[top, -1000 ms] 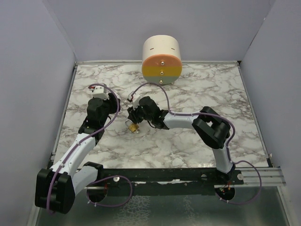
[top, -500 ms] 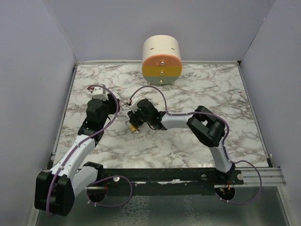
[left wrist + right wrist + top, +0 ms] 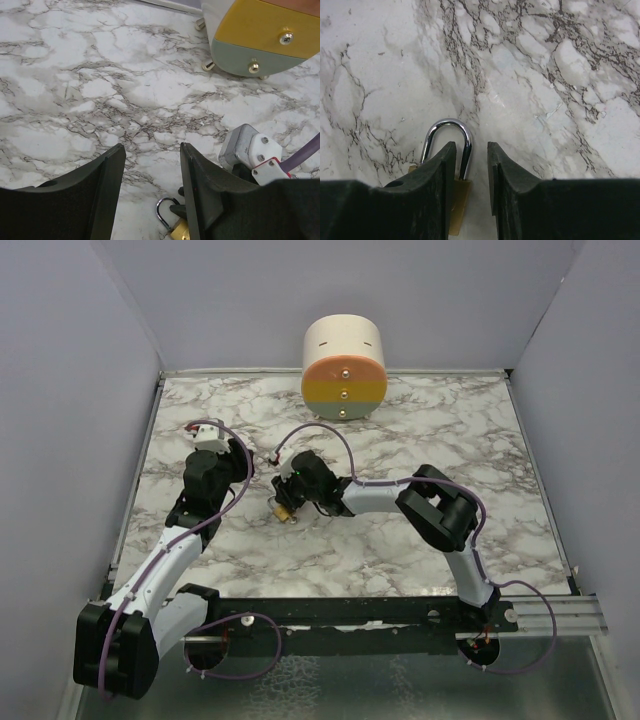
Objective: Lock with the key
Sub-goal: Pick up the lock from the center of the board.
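Note:
A brass padlock (image 3: 460,197) with its silver shackle (image 3: 447,124) raised lies flat on the marble table (image 3: 400,540). My right gripper (image 3: 471,147) is low over it, jaws narrow but still apart. The shackle's right leg and an edge of the body lie in the gap, and the left finger (image 3: 432,185) covers the rest of the body. In the top view the padlock (image 3: 284,511) sits just under the right gripper (image 3: 289,499). My left gripper (image 3: 152,150) hovers open and empty to the left, with the padlock (image 3: 175,231) at the bottom edge of its view. A key shows at the padlock's lower end.
A cream drum with an orange, yellow and green face and small knobs (image 3: 344,365) stands at the back centre, also visible as the drum (image 3: 260,35) in the left wrist view. Grey walls close in the table on both sides.
The right gripper has shifted down onto the padlock, and its jaws have narrowed. The left arm has barely moved.

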`<state>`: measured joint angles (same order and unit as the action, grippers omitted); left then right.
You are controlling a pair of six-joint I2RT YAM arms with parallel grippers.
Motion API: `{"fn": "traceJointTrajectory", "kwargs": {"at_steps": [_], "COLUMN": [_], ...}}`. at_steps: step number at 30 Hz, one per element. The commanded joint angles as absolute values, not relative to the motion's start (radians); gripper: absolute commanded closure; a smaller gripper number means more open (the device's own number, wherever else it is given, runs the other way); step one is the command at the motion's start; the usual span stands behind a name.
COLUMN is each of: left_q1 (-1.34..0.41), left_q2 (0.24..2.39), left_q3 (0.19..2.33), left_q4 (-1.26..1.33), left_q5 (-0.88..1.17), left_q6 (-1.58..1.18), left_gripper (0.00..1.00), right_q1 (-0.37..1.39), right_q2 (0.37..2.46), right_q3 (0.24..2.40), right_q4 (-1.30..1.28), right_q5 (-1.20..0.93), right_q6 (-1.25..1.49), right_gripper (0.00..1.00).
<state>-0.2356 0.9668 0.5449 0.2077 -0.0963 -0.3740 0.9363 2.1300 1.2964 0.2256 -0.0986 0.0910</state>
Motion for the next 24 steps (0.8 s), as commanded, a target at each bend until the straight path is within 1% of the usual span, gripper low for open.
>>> {"fn": "traceJointTrajectory", "kwargs": {"at_steps": [1, 2, 3, 6, 10, 16, 24], "left_q1": [-0.230, -0.230, -0.230, -0.230, -0.229, -0.229, -0.229], "left_q2": [0.955, 0.955, 0.956, 0.957, 0.951, 0.938, 0.943], "left_q3": [0.550, 0.551, 0.552, 0.552, 0.552, 0.551, 0.547], "left_q4": [0.236, 0.237, 0.237, 0.236, 0.231, 0.234, 0.264], "left_q5": [-0.120, -0.120, -0.120, -0.120, -0.121, -0.118, -0.082], "left_q6": [-0.384, -0.384, -0.384, -0.385, -0.384, -0.383, -0.376], "left_gripper": [0.49, 0.49, 0.49, 0.49, 0.48, 0.48, 0.48], "right_q1": [0.947, 0.950, 0.953, 0.958, 0.963, 0.967, 0.971], "right_q2": [2.156, 2.158, 2.162, 2.170, 2.147, 2.047, 1.869], "right_q3": [1.249, 1.247, 1.247, 1.252, 1.249, 1.222, 1.128], "right_q4": [0.178, 0.173, 0.171, 0.159, 0.165, 0.222, 0.383], "right_q5": [-0.118, -0.114, -0.108, -0.088, -0.064, -0.001, 0.020], "right_q6": [0.076, 0.073, 0.072, 0.076, 0.078, 0.074, 0.075], "right_gripper": [0.71, 0.73, 0.77, 0.98, 0.99, 0.99, 0.99]}}
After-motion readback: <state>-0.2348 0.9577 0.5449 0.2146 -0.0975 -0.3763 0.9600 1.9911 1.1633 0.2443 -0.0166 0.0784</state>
